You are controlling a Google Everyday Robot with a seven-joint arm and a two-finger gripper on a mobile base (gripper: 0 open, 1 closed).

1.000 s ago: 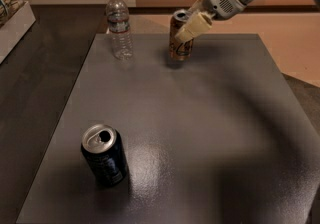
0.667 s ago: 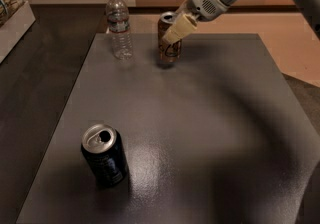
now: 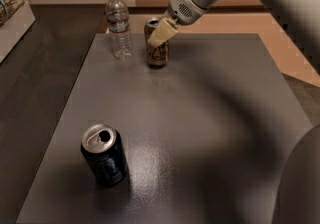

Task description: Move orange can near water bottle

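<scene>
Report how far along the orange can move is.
Mostly done: the orange can stands upright beside the water bottle, a small gap between them, at the far edge of the table. In hand: the claw is clamped on the can's top. Left: let go and pull the arm away. The dark can sits untouched near the front.

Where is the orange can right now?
In the camera view, the orange can stands near the far edge of the table, just right of the water bottle, with the gripper gripping its top.
</scene>
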